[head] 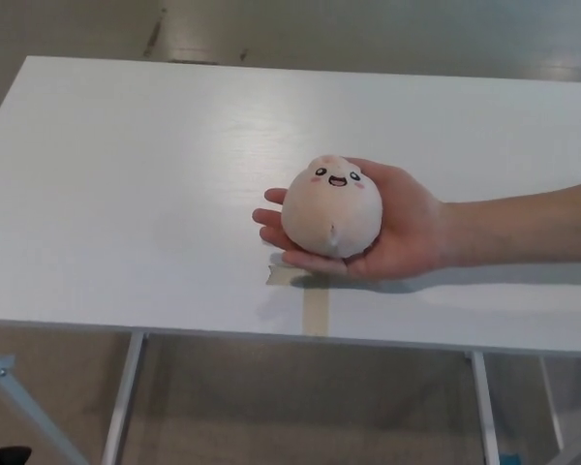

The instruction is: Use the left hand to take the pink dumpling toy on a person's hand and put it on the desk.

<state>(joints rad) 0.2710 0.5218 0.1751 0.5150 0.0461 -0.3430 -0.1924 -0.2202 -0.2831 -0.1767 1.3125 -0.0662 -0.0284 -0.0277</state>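
The pink dumpling toy (pixel 331 206), round with a small smiling face, rests in a person's upturned palm (pixel 402 237) above the white desk (pixel 136 174). The person's forearm (pixel 523 231) comes in from the right edge. A small black tip of my left hand (pixel 2 454) shows at the bottom left corner, far below and left of the toy; too little of it is visible to tell its state. My right hand does not show.
A strip of tan tape (pixel 315 300) lies on the desk's near edge, just below the person's hand. Metal desk legs (pixel 124 397) stand under the near edge, over a grey floor.
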